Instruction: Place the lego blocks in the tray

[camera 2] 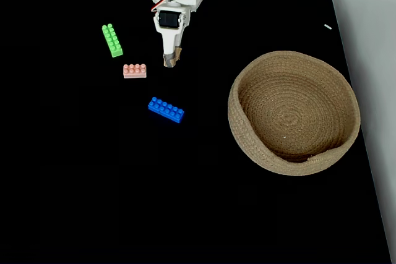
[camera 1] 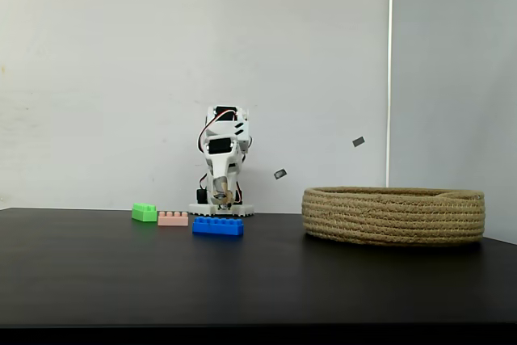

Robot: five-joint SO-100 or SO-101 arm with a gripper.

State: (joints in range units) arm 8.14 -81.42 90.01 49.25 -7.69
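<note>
The gripper hangs folded near the arm's base, fingers seemingly together and empty, while the green brick, pink brick and blue brick lie on the black table — none yet in the rope basket, well apart.

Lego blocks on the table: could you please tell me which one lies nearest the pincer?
The pale pink block, just left of the pincer in the top-down fixed view. The green block and blue block lie farther off.
</note>
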